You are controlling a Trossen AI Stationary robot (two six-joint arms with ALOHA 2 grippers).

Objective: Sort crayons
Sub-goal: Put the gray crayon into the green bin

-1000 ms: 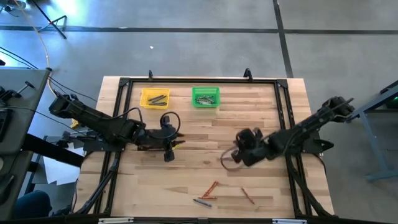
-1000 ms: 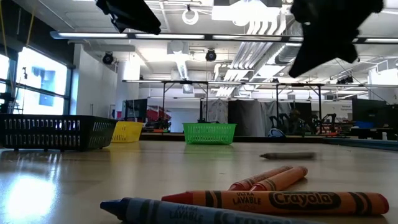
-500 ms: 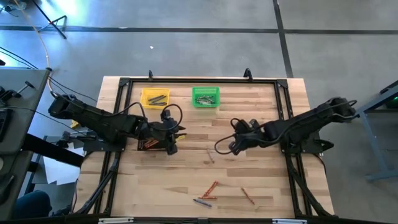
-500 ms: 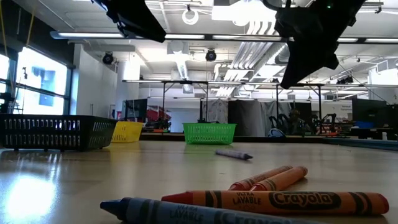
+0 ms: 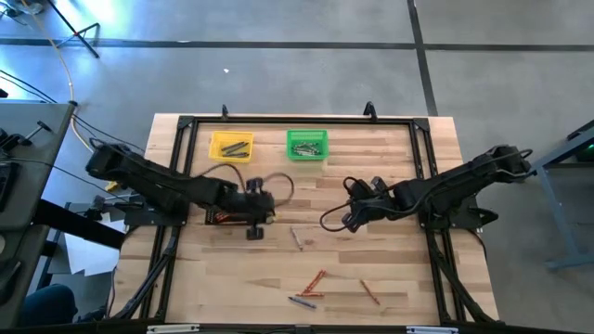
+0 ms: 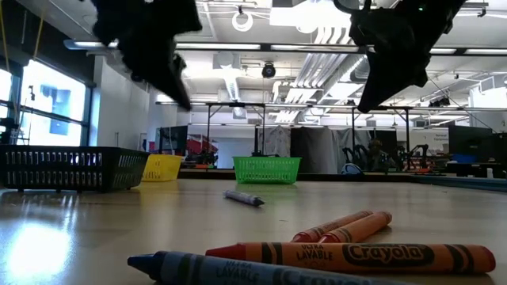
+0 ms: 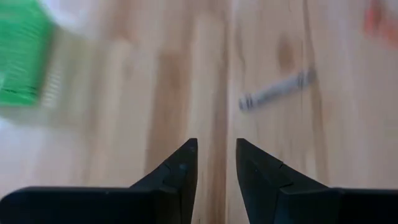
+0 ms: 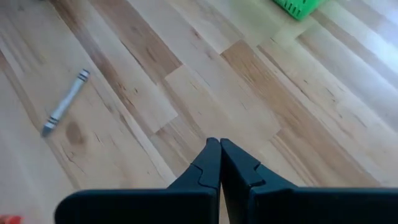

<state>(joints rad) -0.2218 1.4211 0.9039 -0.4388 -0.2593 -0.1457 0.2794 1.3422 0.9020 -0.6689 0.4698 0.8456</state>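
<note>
The left tool (image 5: pixel 263 215), narrowly parted and holding nothing, is hovering at nine o'clock of the grey crayon (image 5: pixel 296 238), apparently lining up a grasp; the right tool (image 5: pixel 355 217), pinched closed, is waiting at three o'clock.

Bright, even ceiling lighting; left wrist view motion-blurred; window (image 6: pixel 43 103) glare in low view; nearest crayons (image 6: pixel 317 257) soft.

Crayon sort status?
Done: some crayons lie in the yellow bin and the green bin. In hand: nothing; the left gripper is open and empty, pointed toward the grey crayon mid-table, and the right gripper is shut and empty. Left: that grey crayon plus the loose cluster near the front edge.
</note>
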